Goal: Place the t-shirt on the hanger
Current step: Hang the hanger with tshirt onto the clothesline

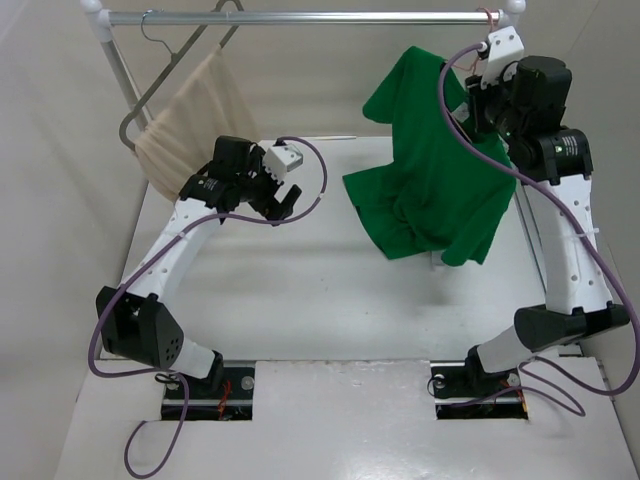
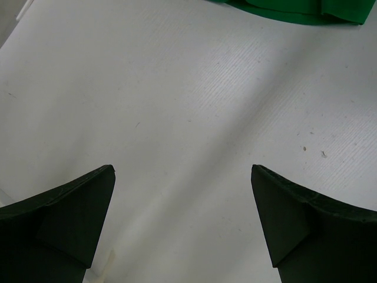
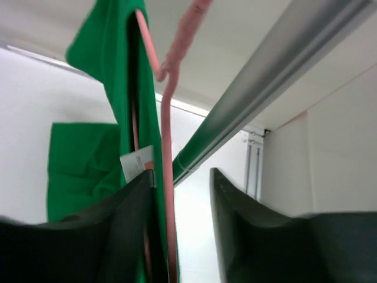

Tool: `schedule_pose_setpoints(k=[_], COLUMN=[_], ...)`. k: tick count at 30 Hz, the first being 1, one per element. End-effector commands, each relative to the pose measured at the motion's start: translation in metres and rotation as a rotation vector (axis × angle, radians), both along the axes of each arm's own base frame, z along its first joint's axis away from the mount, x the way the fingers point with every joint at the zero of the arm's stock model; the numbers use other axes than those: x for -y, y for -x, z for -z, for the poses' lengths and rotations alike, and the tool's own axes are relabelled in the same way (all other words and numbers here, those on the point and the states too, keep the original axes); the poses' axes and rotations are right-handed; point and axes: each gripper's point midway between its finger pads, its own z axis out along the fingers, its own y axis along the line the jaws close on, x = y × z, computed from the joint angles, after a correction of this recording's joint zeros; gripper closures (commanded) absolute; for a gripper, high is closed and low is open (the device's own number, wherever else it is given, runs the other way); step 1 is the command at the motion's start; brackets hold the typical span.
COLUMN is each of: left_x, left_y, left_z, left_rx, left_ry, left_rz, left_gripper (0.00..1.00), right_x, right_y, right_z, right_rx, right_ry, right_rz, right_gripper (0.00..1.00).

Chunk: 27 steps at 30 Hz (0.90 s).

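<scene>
The bright green t-shirt (image 1: pixel 430 170) hangs at the right end of the rail, its lower part bunched on the table. In the right wrist view the t-shirt (image 3: pixel 112 88) drapes over the thin pink hanger (image 3: pixel 168 147), whose hook rises towards the rail; a white neck label (image 3: pixel 136 164) shows. My right gripper (image 3: pixel 182 172) is up by the rail (image 3: pixel 265 88) with its jaws apart. The pink wire and cloth lie against the left finger (image 3: pixel 118 224), with a gap to the other. In the top view it (image 1: pixel 475 85) is partly hidden. My left gripper (image 1: pixel 285 205) is open and empty above the table (image 2: pixel 182 168).
A beige cloth (image 1: pixel 185 115) hangs on a dark grey hanger (image 1: pixel 170 70) at the left end of the metal rail (image 1: pixel 320 17). The rail's white post (image 1: pixel 120 70) stands at the back left. A green t-shirt edge (image 2: pixel 294 12) shows in the left wrist view.
</scene>
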Motion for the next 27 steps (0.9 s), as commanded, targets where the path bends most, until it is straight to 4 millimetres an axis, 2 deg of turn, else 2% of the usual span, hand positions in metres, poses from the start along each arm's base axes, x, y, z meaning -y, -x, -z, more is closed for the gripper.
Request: schedule_pose_setpoints(k=[1,3,4,6,9,10,11,13,14,16,17,18,20,21,22,24,25,26,27], left_x=[0.001,0.001,0.001,-0.004,-0.009,-0.010,-0.011,-0.012,-0.011,-0.011,-0.012,-0.011,-0.010,-0.011,-0.011,-0.012,-0.014,-0.014,-0.015], left_y=[0.004,0.005,0.005,0.002,0.001,0.002,0.001,0.003,0.003,0.006,0.009,0.009,0.009,0.013,0.013,0.019,0.020,0.024,0.026], left_z=[-0.015,-0.019,-0.019,-0.018,-0.013,-0.008,-0.008,-0.003,0.000,0.006,0.013,0.015,0.017,0.027,0.027,0.042,0.048,0.052,0.058], left_rx=[0.042,0.051,0.051,0.061,0.068,0.058,0.060,0.043,0.042,0.010,-0.012,-0.015,-0.028,-0.059,-0.060,-0.096,-0.119,-0.134,-0.147], left_ry=[0.034,0.037,0.037,0.015,-0.017,-0.021,-0.027,-0.025,-0.026,-0.010,-0.010,-0.004,0.009,0.012,0.012,0.010,0.019,0.022,0.024], left_rz=[0.000,0.000,0.000,-0.015,-0.026,-0.025,-0.032,-0.038,-0.038,-0.059,-0.066,-0.072,-0.086,-0.099,-0.099,-0.109,-0.141,-0.150,-0.156], left_gripper=[0.00,0.00,0.00,0.00,0.00,0.00,0.00,0.00,0.00,0.00,0.00,0.00,0.00,0.00,0.00,0.00,0.00,0.00,0.00], right_x=[0.003,0.003,0.006,0.012,0.022,0.018,0.018,0.014,0.010,-0.005,-0.014,-0.028,-0.057,-0.082,-0.090,-0.118,-0.125,-0.138,-0.147], right_y=[0.005,0.015,0.019,0.031,0.066,0.091,0.097,0.117,0.136,0.152,0.167,0.162,0.158,0.150,0.143,0.134,0.133,0.136,0.130], right_z=[-0.015,-0.021,-0.021,-0.025,-0.037,-0.053,-0.043,-0.044,-0.043,-0.043,-0.046,-0.024,0.007,0.049,0.074,0.127,0.171,0.188,0.192], right_rx=[0.064,0.090,0.092,0.099,0.140,0.197,0.188,0.221,0.247,0.283,0.319,0.281,0.216,0.110,0.045,-0.088,-0.194,-0.226,-0.188], right_ry=[-0.003,-0.007,-0.004,0.002,0.009,0.003,0.016,0.016,0.016,0.009,0.006,0.036,0.034,0.042,0.055,0.049,0.004,-0.035,-0.070], right_rz=[0.019,0.019,0.032,0.064,0.091,0.063,0.059,0.024,-0.018,-0.113,-0.184,-0.249,-0.384,-0.478,-0.497,-0.578,-0.573,-0.620,-0.636], right_gripper=[0.47,0.08,0.00,0.00,0.00,0.00,0.00,0.00,0.00,0.00,0.00,0.00,0.00,0.00,0.00,0.00,0.00,0.00,0.00])
